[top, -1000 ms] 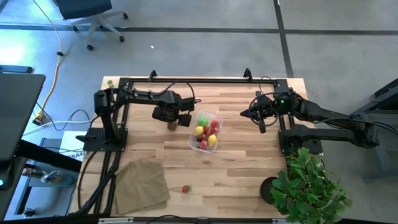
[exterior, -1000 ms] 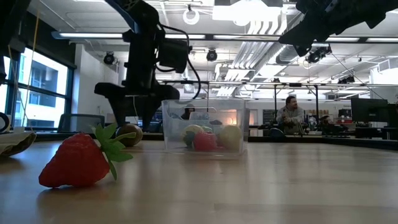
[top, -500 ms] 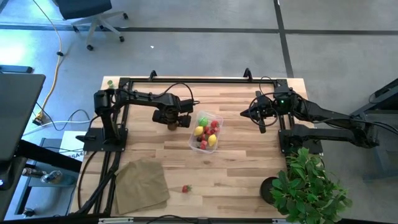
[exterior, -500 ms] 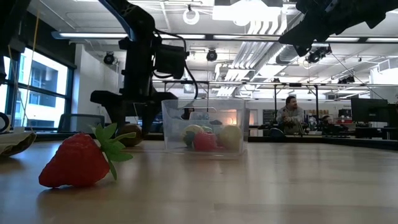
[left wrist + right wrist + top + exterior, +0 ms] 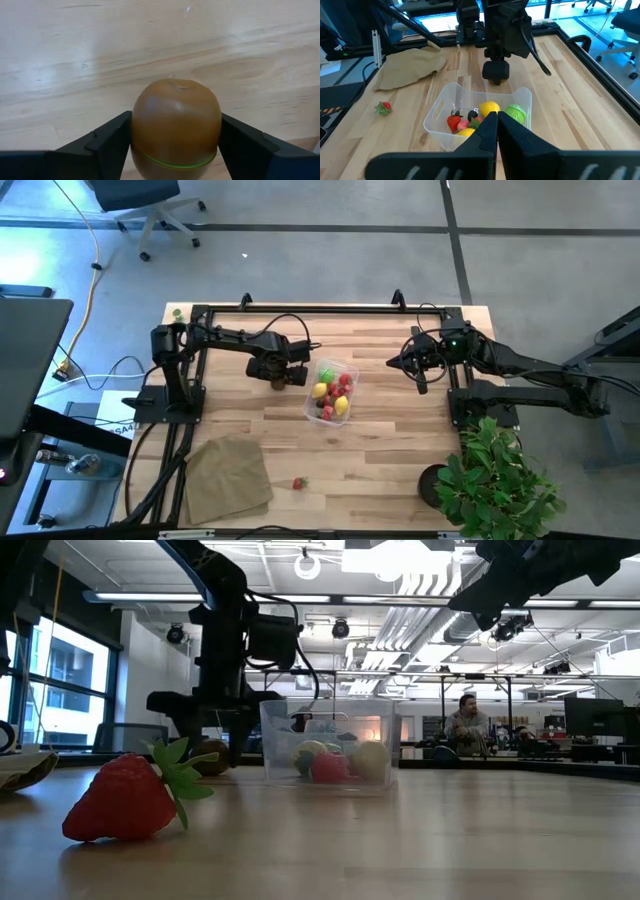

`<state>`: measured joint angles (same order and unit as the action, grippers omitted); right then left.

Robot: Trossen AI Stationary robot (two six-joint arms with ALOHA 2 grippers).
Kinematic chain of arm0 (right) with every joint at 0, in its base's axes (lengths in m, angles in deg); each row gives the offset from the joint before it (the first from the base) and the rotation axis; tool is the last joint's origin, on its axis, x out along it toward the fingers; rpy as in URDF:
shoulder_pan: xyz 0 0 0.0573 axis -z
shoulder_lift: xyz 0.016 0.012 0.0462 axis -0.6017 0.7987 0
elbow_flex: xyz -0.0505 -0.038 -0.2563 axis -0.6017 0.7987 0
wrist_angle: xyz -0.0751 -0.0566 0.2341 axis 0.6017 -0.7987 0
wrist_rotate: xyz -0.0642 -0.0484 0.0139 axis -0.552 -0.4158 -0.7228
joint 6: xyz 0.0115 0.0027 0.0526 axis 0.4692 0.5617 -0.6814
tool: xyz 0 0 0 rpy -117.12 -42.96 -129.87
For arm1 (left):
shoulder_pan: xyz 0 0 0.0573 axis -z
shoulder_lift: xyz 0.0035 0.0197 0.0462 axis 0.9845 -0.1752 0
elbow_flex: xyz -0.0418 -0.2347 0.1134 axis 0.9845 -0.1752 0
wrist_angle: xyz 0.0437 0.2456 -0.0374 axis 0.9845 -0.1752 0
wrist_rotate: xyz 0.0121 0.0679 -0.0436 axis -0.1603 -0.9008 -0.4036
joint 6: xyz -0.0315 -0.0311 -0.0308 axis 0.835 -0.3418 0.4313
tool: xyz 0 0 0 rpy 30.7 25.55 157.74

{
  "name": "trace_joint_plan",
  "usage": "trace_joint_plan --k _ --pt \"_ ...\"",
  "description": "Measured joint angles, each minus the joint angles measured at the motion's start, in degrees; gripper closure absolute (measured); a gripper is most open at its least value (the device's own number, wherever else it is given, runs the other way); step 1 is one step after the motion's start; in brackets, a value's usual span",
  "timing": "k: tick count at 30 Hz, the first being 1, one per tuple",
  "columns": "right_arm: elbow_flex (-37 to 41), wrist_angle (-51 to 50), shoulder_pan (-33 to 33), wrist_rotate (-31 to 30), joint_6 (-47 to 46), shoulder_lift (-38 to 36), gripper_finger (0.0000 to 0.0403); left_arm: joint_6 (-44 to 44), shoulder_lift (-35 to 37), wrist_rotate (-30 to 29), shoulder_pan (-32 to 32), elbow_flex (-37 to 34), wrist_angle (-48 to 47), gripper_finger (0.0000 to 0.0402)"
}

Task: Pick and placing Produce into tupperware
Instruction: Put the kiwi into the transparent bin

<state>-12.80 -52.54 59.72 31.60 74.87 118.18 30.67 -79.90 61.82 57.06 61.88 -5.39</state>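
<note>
One kiwi (image 5: 176,127) sits on the counter (image 5: 400,450) just beside the tupperware (image 5: 346,372), between the left gripper's (image 5: 176,150) spread fingers, a fit only the left wrist view shows. The tub holds two lemons (image 5: 320,390), a green ball (image 5: 327,374) and red berries; one strawberry (image 5: 298,483) lies well apart. The right gripper (image 5: 497,131) hovers with fingers closed, empty.

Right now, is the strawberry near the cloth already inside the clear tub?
No, the strawberry lies on the bare table beside the cloth, well apart from the tub.
</note>
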Motion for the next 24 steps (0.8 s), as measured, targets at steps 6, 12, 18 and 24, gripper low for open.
trace_joint_plan --k 6,12,18,24 --pt "0.00 0.00 -0.01 0.00 0.01 -0.01 0.0398 0.02 0.00 0.15 0.00 0.03 -0.17 0.0176" --pt "0.00 0.00 0.00 0.01 0.00 -0.01 0.0398 -0.22 0.00 0.29 0.00 0.02 -0.17 0.0148" --pt "0.00 0.00 0.01 0.00 0.01 -0.01 0.0398 -0.18 0.00 -0.38 0.00 0.02 -0.36 0.0132" --pt "0.00 0.00 0.00 0.01 -0.01 -0.01 0.0398 0.14 0.00 -0.11 0.00 0.04 -0.63 0.0177"
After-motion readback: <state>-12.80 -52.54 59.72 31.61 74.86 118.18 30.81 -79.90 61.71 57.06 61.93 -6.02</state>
